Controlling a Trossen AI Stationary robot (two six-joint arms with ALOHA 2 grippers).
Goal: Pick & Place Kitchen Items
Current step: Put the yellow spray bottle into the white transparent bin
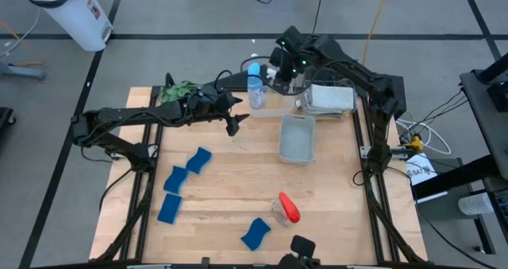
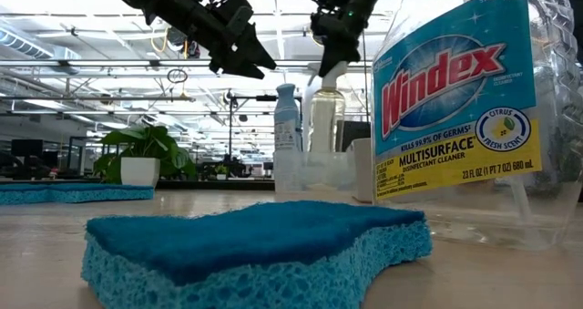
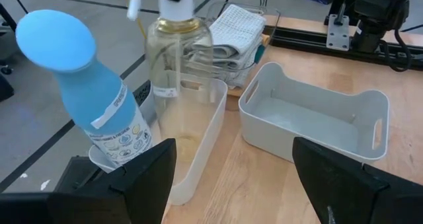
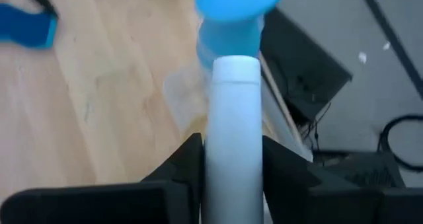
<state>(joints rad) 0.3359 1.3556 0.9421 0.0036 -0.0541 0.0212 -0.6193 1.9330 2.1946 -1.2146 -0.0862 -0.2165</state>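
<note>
My right gripper (image 1: 279, 77) is shut on the white spray top of a clear bottle (image 3: 177, 59). The bottle's lower part is inside a narrow clear bin (image 3: 201, 141) at the table's far side. A blue-topped bottle (image 1: 254, 82) stands upright in the same bin beside it. My left gripper (image 1: 234, 120) is open and empty, above the table just left of that bin. A red-topped spray bottle (image 1: 286, 209) stands on the table near the front. Several blue sponges (image 1: 198, 159) lie on the table's left half. Folded cloths (image 1: 329, 98) lie in a bin at the far right. My right gripper pinches the white spray head (image 4: 231, 112) at the bottle's top between its two fingers (image 4: 180, 164). The fingers come from above, pointing down. The bottle hangs upright below them (image 2: 328, 118). I cannot tell whether its base rests on the bin's floor.
A wider grey bin (image 1: 298, 138) stands beside the narrow one. A green potted plant (image 1: 178, 90) stands at the far left corner. Both arms are close together over the far middle of the table. One sponge (image 2: 255, 245) lies close to the low camera.
</note>
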